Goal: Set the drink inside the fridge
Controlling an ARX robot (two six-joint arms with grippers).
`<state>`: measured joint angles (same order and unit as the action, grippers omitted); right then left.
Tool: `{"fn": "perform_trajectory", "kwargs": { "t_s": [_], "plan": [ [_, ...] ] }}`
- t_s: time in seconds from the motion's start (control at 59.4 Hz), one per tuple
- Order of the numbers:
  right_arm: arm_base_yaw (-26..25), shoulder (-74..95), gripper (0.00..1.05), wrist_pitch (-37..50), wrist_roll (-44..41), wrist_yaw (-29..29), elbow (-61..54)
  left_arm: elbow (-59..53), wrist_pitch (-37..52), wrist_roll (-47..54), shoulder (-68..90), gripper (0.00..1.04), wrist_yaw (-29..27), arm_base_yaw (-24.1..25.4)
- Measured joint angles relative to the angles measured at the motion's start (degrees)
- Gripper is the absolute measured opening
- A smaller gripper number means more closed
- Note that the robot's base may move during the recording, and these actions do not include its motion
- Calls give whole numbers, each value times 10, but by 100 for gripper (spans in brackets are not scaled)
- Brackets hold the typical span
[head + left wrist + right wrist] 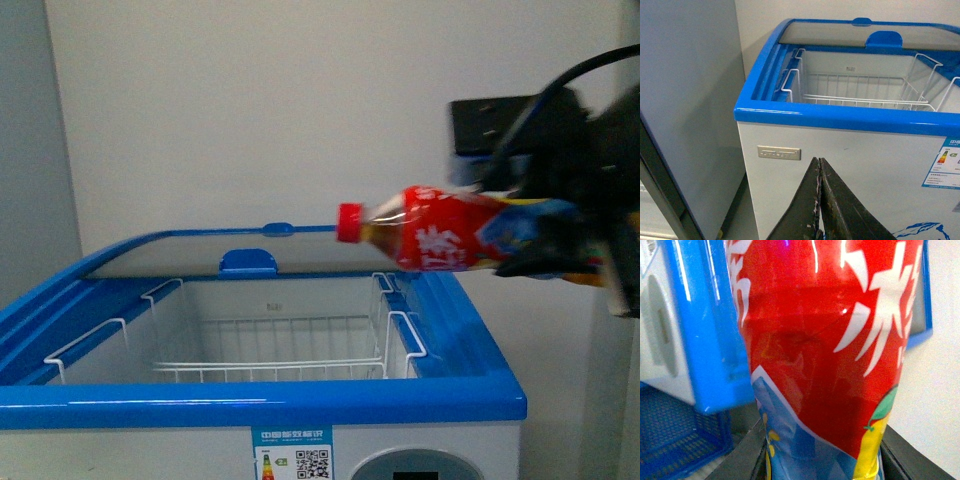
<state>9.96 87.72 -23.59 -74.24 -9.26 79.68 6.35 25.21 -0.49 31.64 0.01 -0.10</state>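
Front view: at middle right of frame, my right gripper (537, 240) clamps the drink (440, 232) sideways, cap pointing left above the open fridge (260, 400). My left gripper (819, 200) is closed, empty.

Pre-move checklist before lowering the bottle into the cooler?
1. Grip: right gripper shut on small clear plastic red-capped bottle: ok.
2. Lid: sliding glass lid of white blue-rimmed chest cooler stands open: ok.
3. Landing spot: white wire basket, nothing seen inside: ok.
4. Position: bottle body hangs above the cooler's right rim, not the opening: not ok.
5. Other arm: left gripper shut, low before the cooler front: ok.
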Motion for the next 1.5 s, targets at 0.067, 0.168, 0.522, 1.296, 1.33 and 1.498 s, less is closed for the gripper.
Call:
{"fn": "perform_trajectory", "kwargs": {
  "t_s": [0.067, 0.168, 0.522, 1.296, 1.33, 1.498],
  "plan": [
    [26, 51, 39, 5, -16, 23, 46, -5, -6, 0, -11, 3, 0, 0],
    [64, 122, 39, 27, -21, 49, 109, -14, -16, 0, -31, 3, 0, 0],
    [134, 356, 39, 140, 21, 114, 264, -45, -67, 0, -116, 3, 0, 0],
    [139, 532, 39, 267, 27, 168, 345, -55, -247, 1, -304, 3, 0, 0],
    [140, 536, 39, 273, 27, 170, 342, -55, -248, 1, -308, 3, 0, 0],
    [146, 541, 49, 281, 33, 169, 334, -55, -251, 1, -313, 3, 0, 0]
  ]
}}
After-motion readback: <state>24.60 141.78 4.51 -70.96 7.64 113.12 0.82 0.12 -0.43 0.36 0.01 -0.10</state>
